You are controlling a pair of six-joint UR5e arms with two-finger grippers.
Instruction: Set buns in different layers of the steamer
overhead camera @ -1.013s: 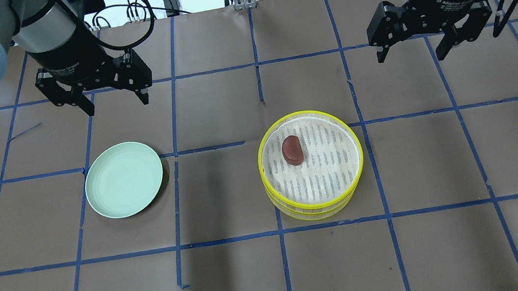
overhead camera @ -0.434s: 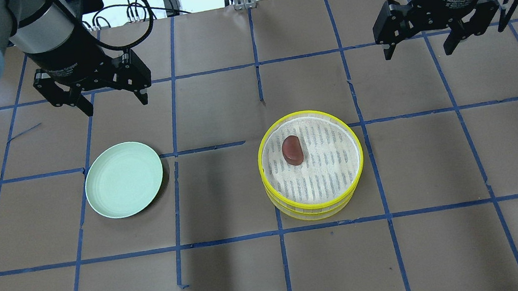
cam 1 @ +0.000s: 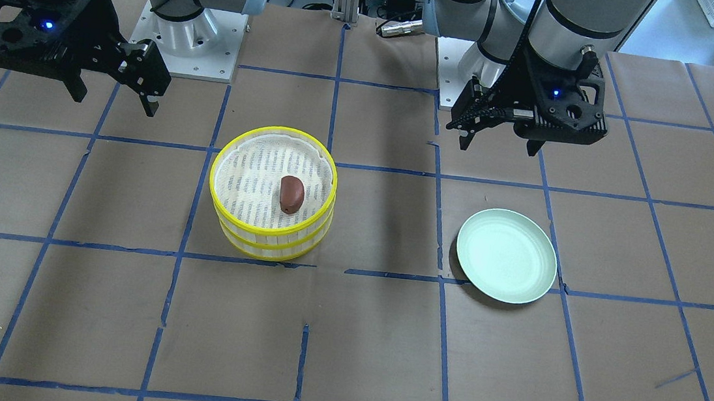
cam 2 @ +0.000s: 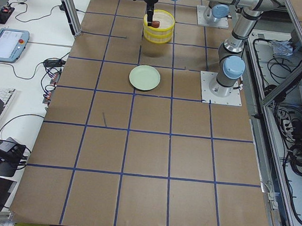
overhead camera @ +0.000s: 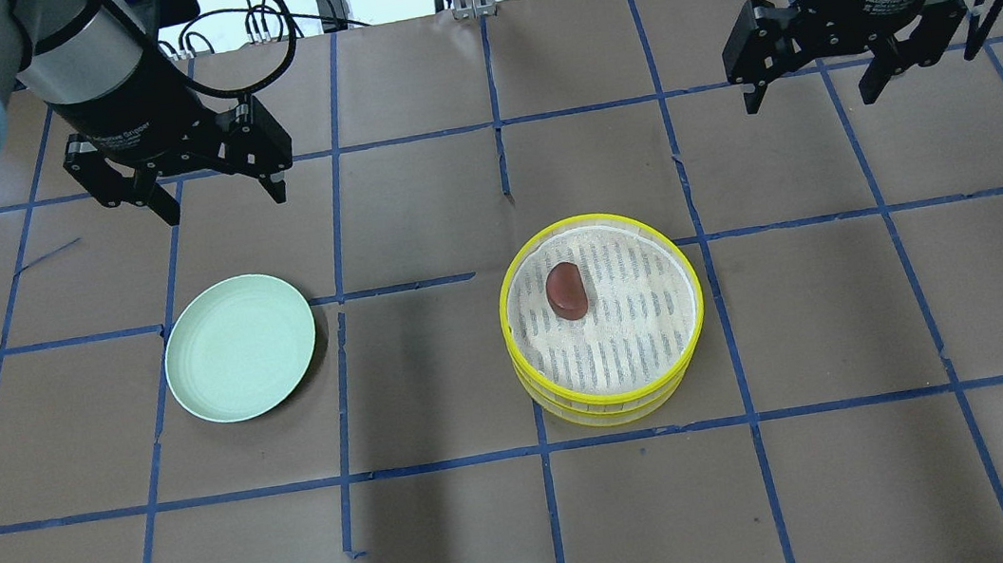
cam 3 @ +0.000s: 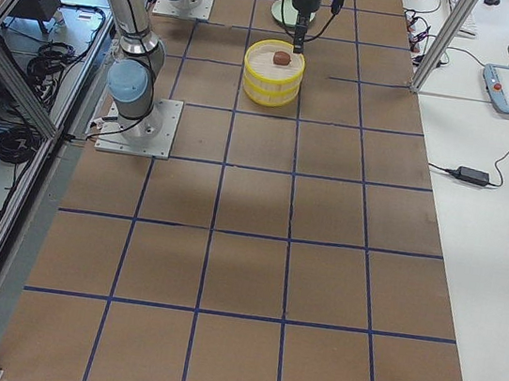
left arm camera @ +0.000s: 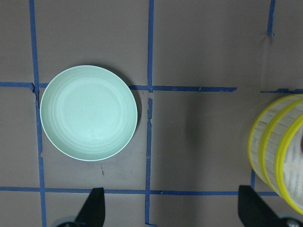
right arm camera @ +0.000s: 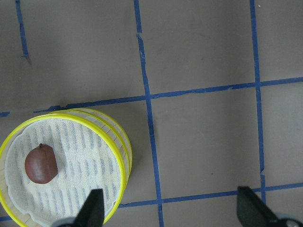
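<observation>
Though brown overall, tbl [overhead camera: 456, 536] blue-gridded.

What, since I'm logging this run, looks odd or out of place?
Nothing stands out. The layers sit stacked, brown bun in the top one, plate flat beside them; left gripper and right gripper hang open.

White lettering on the black collar just above the right pincer [overhead camera: 810, 102] reads "2F Adaptive Gripper"; a smaller line beneath it is too small to read. The matching print above the left pincer [overhead camera: 222, 205] is only partly legible, ending in "Gripper"
</observation>
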